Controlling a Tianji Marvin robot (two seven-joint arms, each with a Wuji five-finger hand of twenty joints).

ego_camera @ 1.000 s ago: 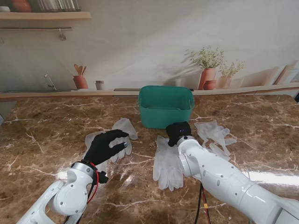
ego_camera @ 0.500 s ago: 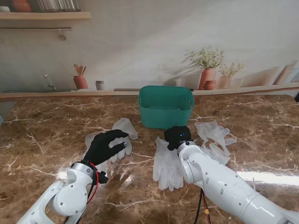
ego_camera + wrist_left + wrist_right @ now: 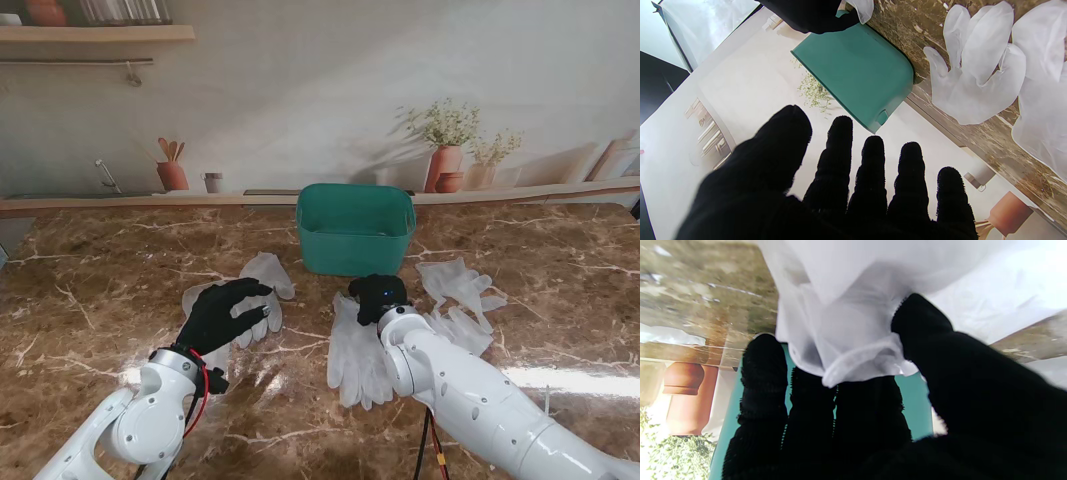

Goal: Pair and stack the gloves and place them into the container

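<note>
Gloves lie in three groups on the marble table (image 3: 90, 300). The left pair (image 3: 262, 292) rests partly beneath the left hand (image 3: 222, 312), which hovers over it with all five fingers (image 3: 840, 156) spread and holding nothing. The centre pair (image 3: 356, 352), stacked flat with fingertips pointing toward me, lies just in front of the green container (image 3: 354, 228). The right hand (image 3: 377, 297) sits at the cuff end of this pair; the right wrist view shows the thumb (image 3: 923, 330) and the other fingers closed on the rolled white cuff (image 3: 853, 363), so the hand is pinching the glove edge. The right pair (image 3: 458, 290) lies loose and crumpled, near the right forearm and apart from the container. The container stands upright at the middle of the table's far side; whether it holds anything cannot be told.
</note>
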